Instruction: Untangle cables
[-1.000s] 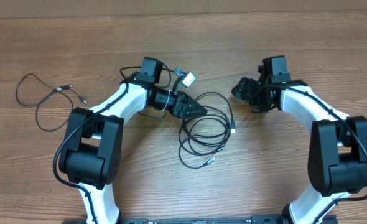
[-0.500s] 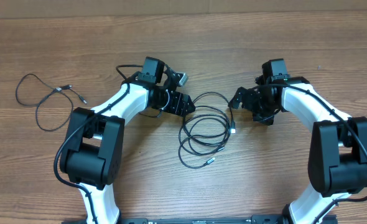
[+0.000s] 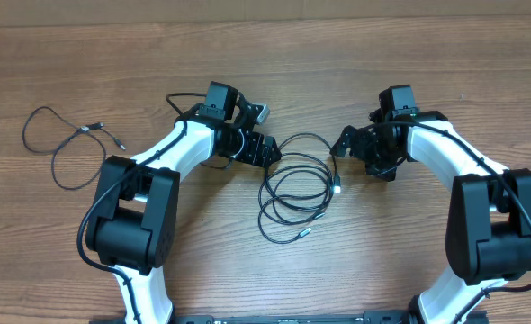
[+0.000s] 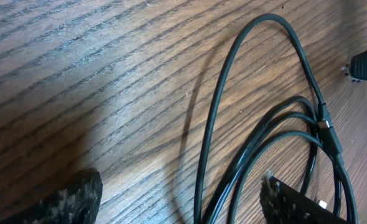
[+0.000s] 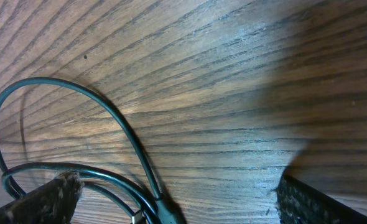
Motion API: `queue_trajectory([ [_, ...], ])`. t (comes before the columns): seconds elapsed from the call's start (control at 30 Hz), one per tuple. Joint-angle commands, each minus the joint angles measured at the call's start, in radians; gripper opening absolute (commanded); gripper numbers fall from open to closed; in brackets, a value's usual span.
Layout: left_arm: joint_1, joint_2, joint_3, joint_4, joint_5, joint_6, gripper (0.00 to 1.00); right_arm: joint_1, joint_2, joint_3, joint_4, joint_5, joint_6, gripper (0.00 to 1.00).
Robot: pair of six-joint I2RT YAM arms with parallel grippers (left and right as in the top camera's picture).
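At the near edge of the brown wood-grain counter [image 3: 265, 279], the two white-and-black arms rise from their bases and bend inward toward the middle.

Between them lies the coiled thin black cable [image 3: 297, 193], several loose loops stacked on one another and flat on the wood. One small silver plug [image 3: 303, 234] lies at the near side of the coil, and a second silver-tipped plug [image 3: 337, 188] rests at its right side.

Just past the coil's far-left side is the left claw [image 3: 270, 151], released, with its fingers spread wide. In the left wrist view this claw [image 4: 183, 208] straddles strands of the same cable [image 4: 329, 134], which run over the wood between its two fingers [image 4: 78, 199]. Whether either finger touches a strand cannot be told.

Across the coil's upper right, the right claw [image 3: 342, 144] is likewise released, its fingers wide apart. Its wrist view shows the claw [image 5: 177, 202] low over the wood, with a curved arc of the cable [image 5: 134, 144] sweeping in beside the left-hand finger [image 5: 46, 199], and bare grain ahead of it.

Well apart, out on the far left of the counter, a second thin black cable [image 3: 63, 144] lies in an open, wandering loop. Its two small plug ends [image 3: 99, 126] lie near each other.
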Motion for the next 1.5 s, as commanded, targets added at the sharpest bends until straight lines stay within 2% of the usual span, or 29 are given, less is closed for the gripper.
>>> queue_trajectory([
  [0.0,-0.007,-0.029,0.018,0.004,-0.009,-0.003,0.82,0.000,0.001,0.006,0.004,0.014,-0.004,1.00],
  [0.2,-0.008,-0.066,0.020,-0.003,-0.010,-0.002,1.00,0.000,0.001,0.006,0.004,0.014,-0.004,1.00],
  [0.4,-0.015,-0.137,0.020,-0.088,-0.062,-0.016,0.99,0.000,0.001,0.006,0.004,0.014,-0.004,1.00],
  [0.57,-0.070,-0.144,0.019,-0.123,-0.092,-0.088,0.99,0.000,0.001,0.006,0.004,0.014,-0.004,1.00],
  [0.67,-0.147,-0.144,0.019,-0.129,-0.249,-0.150,1.00,0.000,0.001,0.006,0.004,0.014,-0.004,1.00],
  [0.7,-0.209,-0.143,0.019,-0.132,-0.389,-0.202,1.00,0.000,0.001,0.006,0.004,0.014,-0.004,1.00],
  [0.87,-0.313,-0.141,0.019,-0.132,-0.530,-0.216,1.00,0.000,0.001,0.006,0.004,0.014,-0.004,1.00],
  [1.03,-0.349,-0.138,0.017,-0.142,-0.530,-0.216,1.00,0.000,0.001,0.006,0.004,0.014,-0.004,1.00],
  [1.47,-0.344,-0.133,0.017,-0.142,-0.539,-0.216,1.00,0.000,0.001,0.006,0.004,0.014,-0.004,1.00],
])
